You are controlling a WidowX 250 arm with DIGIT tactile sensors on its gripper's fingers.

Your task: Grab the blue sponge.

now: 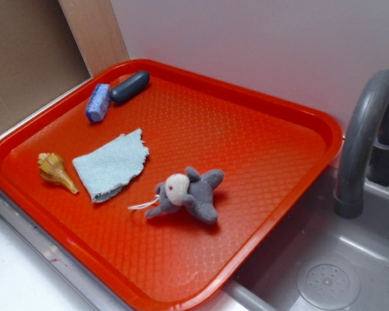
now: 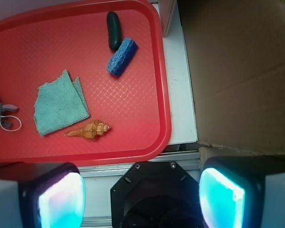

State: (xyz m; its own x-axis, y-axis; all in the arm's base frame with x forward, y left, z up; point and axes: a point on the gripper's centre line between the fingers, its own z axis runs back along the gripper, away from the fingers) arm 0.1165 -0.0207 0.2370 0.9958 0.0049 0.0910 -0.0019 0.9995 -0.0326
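sponge [image 1: 98,102] beside bar [image 1: 129,87] on tray [image 1: 266,162]

Blue sponge [image 1: 98,102] [image 2: 122,56]: small oblong block, medium blue, pale-speckled, rough and porous. Lies flat in far corner of red tray [image 1: 259,149] [image 2: 164,104], one end touching dark grey oval bar [image 1: 129,87] [image 2: 114,29].

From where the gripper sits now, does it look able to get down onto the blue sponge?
Probably yes. The gripper is open and holds nothing, and the blue sponge lies uncovered on the red tray. Only the dark grey oval bar touches one end; its long sides are free.
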